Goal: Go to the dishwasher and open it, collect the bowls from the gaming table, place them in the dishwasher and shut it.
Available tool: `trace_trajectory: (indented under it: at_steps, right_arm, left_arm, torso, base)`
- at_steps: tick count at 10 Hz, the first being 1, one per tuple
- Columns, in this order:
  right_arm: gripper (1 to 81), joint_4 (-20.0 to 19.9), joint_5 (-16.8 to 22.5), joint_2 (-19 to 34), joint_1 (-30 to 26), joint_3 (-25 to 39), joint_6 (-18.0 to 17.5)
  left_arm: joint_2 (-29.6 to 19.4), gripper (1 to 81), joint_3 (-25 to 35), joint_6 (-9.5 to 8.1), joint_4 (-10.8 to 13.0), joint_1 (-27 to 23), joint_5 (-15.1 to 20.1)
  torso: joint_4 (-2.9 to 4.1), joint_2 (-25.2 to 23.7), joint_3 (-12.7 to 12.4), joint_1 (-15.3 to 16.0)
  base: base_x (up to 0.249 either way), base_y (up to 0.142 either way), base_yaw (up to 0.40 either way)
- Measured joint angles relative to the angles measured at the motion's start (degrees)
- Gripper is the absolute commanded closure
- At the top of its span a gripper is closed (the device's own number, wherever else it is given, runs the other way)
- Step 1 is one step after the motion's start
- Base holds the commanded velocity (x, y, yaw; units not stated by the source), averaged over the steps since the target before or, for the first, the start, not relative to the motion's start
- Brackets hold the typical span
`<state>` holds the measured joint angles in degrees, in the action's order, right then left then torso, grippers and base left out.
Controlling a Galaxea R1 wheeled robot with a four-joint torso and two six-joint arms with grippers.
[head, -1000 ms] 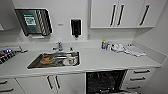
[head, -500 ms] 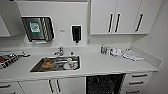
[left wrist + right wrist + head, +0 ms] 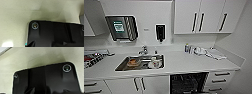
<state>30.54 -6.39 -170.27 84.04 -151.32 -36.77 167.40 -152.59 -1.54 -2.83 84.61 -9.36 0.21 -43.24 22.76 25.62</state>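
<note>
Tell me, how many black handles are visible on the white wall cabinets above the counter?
3. Two handles hang side by side above the counter's right part; the third is farther right, near the side wall. Others may lie outside the picture.

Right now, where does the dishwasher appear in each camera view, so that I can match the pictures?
Head view: the dishwasher is at the bottom edge, right of centre, a dark opening under the counter, right of the sink.
Left wrist view: pale speckled floor beyond the robot's dark plate.
Right wrist view: the same floor beyond the plate.
Shared landmark: that floor links both wrist views.
</note>
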Motion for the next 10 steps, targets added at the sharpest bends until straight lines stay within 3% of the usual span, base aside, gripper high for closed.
trace_trajectory:
  at_steps: [3,10]
  right_arm:
    - [1.0,0.00,-0.02,-3.05,0.30,-3.19,-0.13]
    - [1.0,0.13,0.24,-3.68,1.27,-5.11,0.28]
  left_arm:
    - [1.29,1.0,-2.67,0.09,0.02,-0.16,-0.02]
    - [1.93,1.0,-2.71,0.09,0.02,0.02,0.11]
  torso:
    - [0.00,5.51,-0.83,-3.56]
    - [0.00,19.47,-10.85,-12.74]
  base:
    - [0.000,0.000,0.000]
    - [0.000,0.000,0.000]
